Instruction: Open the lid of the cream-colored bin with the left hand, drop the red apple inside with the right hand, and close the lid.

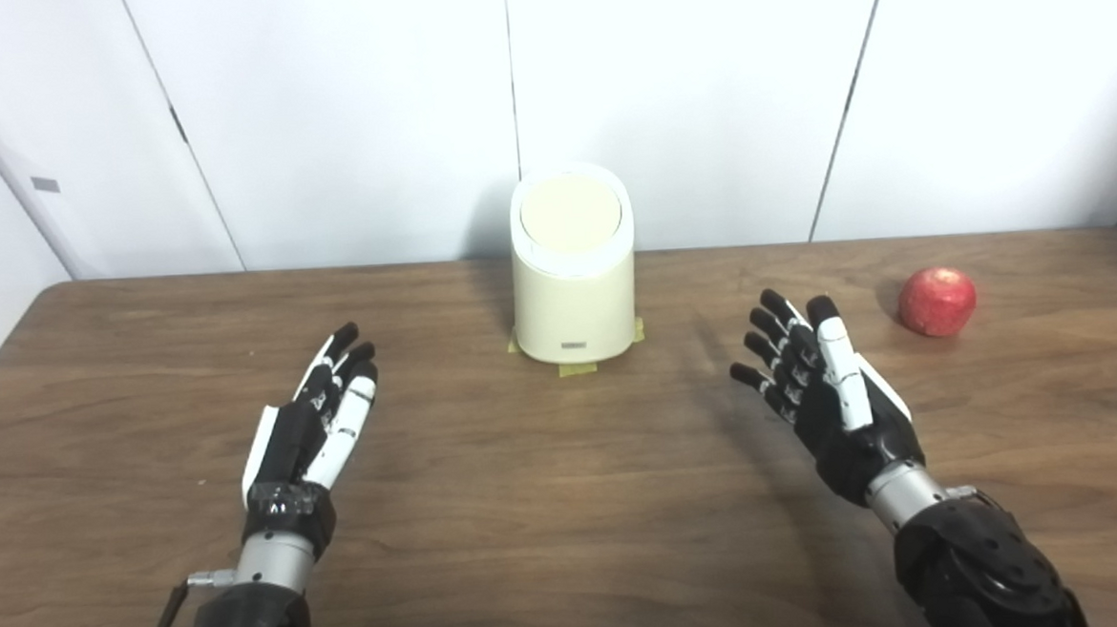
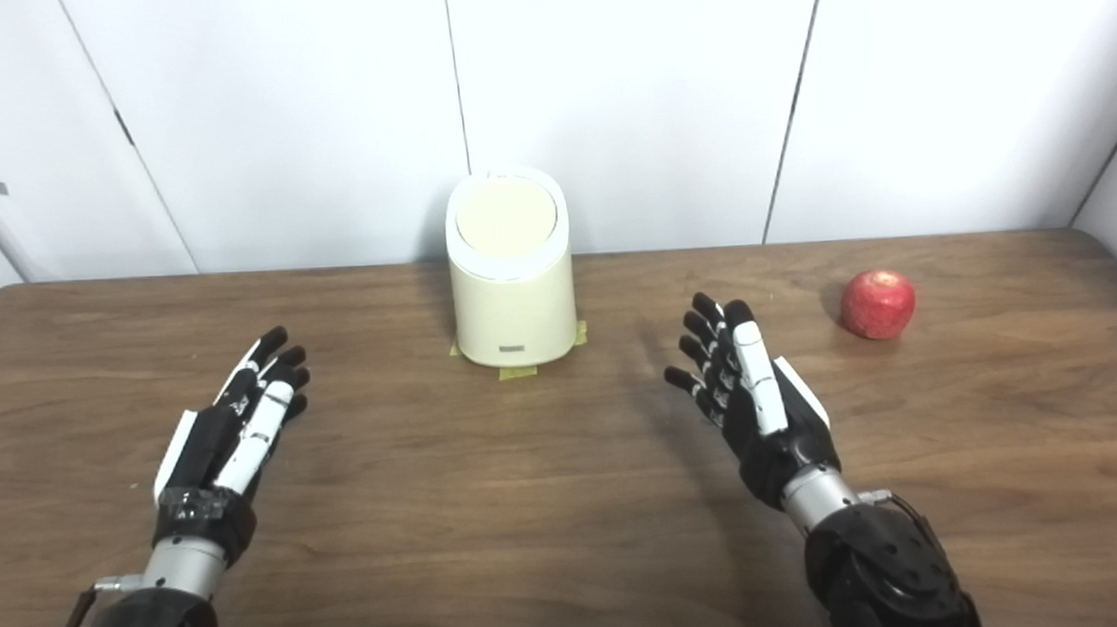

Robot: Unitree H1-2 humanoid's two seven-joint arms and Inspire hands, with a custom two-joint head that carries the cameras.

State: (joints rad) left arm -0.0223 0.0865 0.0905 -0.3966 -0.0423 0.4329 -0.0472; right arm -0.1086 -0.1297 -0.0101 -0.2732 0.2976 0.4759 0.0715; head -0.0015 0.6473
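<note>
A cream-colored bin (image 1: 574, 298) stands at the back middle of the wooden table, its round lid (image 1: 571, 214) closed and tilted toward me. A red apple (image 1: 937, 301) lies on the table to the right of the bin. My left hand (image 1: 320, 412) is open and empty, fingers straight, low over the table left of and nearer than the bin. My right hand (image 1: 820, 386) is open and empty, fingers spread, between the bin and the apple, nearer to me than both. Neither hand touches anything.
The bin stands on yellow tape marks (image 1: 578, 368) near the table's back edge (image 1: 327, 269). White wall panels (image 1: 700, 86) rise right behind the table. The brown table top (image 1: 568, 504) extends between and in front of my hands.
</note>
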